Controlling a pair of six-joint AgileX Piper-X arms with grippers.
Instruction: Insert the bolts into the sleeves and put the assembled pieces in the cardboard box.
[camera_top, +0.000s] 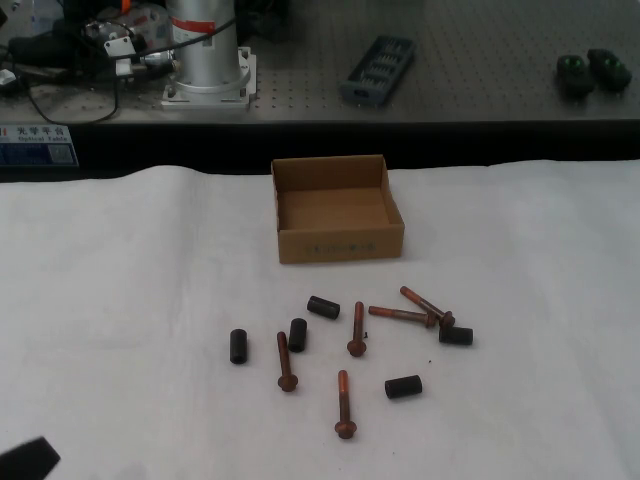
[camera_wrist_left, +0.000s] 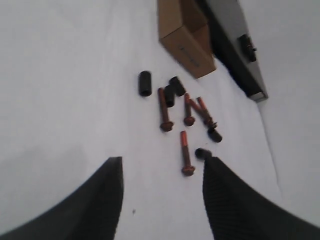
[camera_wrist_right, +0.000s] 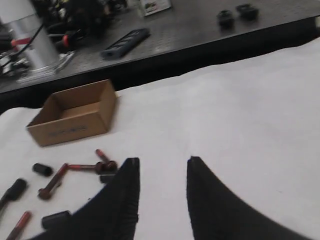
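Nearest lies one bolt on the white cloth, with a black sleeve just to its right. Four other bolts and four other sleeves lie scattered just beyond. Farther back stands the cardboard box, open side up. The left gripper and the right gripper both hang over the cloth, fingers spread, grasping nothing.

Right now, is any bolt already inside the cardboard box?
No, the cardboard box shows a bare floor, and the bolts lie on the white cloth.
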